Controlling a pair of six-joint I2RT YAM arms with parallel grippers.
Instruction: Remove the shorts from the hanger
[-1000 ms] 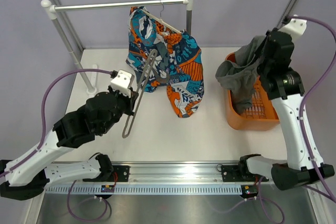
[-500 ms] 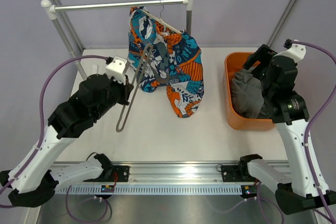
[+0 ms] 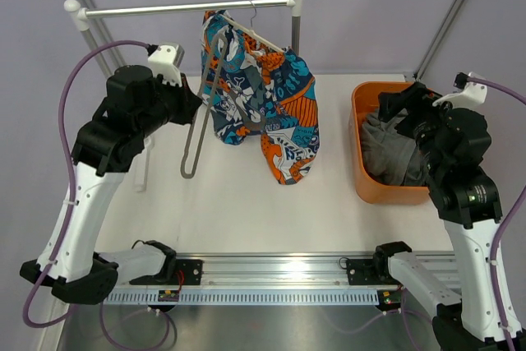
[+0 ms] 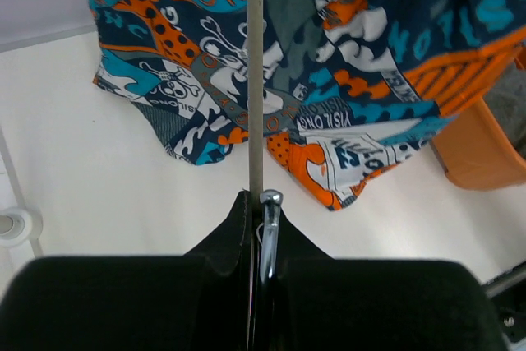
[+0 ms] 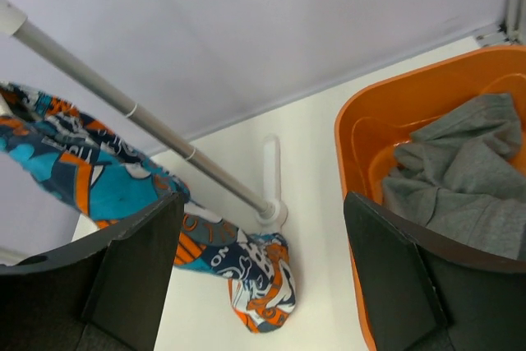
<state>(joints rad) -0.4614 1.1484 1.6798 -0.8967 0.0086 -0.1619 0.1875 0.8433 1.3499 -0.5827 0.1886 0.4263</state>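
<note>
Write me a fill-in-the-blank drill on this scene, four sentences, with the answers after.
1. The gray garment lies in the ___ basket.
2. The gray hanger is clamped in the ___ arm's fingers.
3. The right arm's fingers stand ___.
4. The shorts hang on a white hanger hooked over the metal ___.
Answers: orange; left; open; rail.

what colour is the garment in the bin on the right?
Grey; the crumpled grey cloth garment lies in the orange plastic bin. Clearest in the right wrist view.
</note>
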